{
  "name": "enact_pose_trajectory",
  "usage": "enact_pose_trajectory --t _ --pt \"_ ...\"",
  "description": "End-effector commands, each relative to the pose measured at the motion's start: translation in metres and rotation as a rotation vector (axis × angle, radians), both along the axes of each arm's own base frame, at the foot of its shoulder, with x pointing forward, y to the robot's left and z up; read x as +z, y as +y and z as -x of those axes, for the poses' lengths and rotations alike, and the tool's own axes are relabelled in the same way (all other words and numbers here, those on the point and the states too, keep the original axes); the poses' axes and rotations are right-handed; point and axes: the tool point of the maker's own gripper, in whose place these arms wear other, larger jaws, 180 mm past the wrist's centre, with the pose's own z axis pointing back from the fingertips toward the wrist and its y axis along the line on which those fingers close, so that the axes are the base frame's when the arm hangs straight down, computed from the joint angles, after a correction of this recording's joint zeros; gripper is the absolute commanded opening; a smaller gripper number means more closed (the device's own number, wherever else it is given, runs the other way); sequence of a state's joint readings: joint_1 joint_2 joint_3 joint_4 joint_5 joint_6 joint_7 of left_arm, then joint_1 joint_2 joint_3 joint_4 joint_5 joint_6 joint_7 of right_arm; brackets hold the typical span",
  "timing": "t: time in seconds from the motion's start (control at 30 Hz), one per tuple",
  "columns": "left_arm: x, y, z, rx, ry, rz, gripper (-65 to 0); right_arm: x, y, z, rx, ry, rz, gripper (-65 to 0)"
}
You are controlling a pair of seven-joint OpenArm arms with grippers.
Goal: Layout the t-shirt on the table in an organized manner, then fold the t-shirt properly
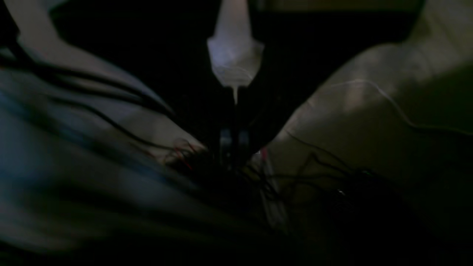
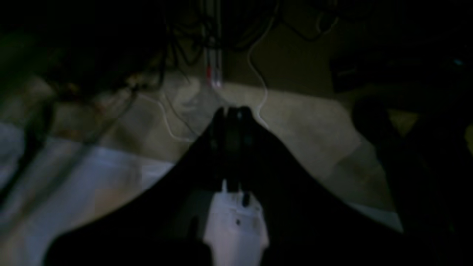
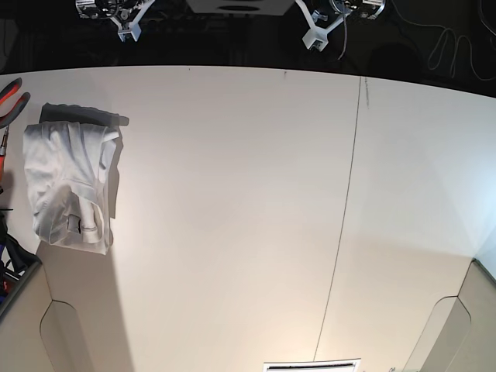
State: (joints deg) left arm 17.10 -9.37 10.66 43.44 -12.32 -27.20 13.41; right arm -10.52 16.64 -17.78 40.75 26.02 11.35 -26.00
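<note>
Folded t-shirt at table edge, wrist views dim, blurred

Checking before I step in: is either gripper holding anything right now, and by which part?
Nothing is held. The folded white cotton t-shirt lies on the white table; left gripper and right gripper are shut, empty.

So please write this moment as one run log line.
t-shirt: folded, table left edge | left gripper: shut | right gripper: shut

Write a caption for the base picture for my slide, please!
Folded white t-shirt lies at the left edge of the big white table, both arms pulled back.
</note>
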Motion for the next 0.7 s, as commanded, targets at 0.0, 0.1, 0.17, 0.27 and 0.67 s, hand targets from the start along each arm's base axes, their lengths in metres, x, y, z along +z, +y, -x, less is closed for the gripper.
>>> enact_pose_trajectory --t 0.0,0.1,0.17,0.27,0.67 --pt "0.002 -0.002 -0.004 -0.010 -0.027 0.006 -65.0 0.001 -0.003 -0.012 -0.019 -0.023 0.006 -65.0" --pt "-0.001 0.006 -0.007 -0.038 -0.060 -0.044 -65.0 0.000 0.011 -0.021 -0.074 -0.042 -0.019 -65.0" --pt "-0.008 0.025 -0.013 -0.014 -0.078 -0.163 -65.0 0.000 0.025 -0.025 -0.101 -0.053 -0.048 -65.0" --pt "-0.012 0.060 -0.026 0.025 -0.136 -0.373 -65.0 0.000 0.044 -0.029 -0.117 -0.069 -0.087 -65.0" --pt "-0.012 0.064 -0.029 0.066 -0.148 -0.448 -65.0 0.000 0.064 -0.038 -0.126 -0.097 -0.117 -65.0"
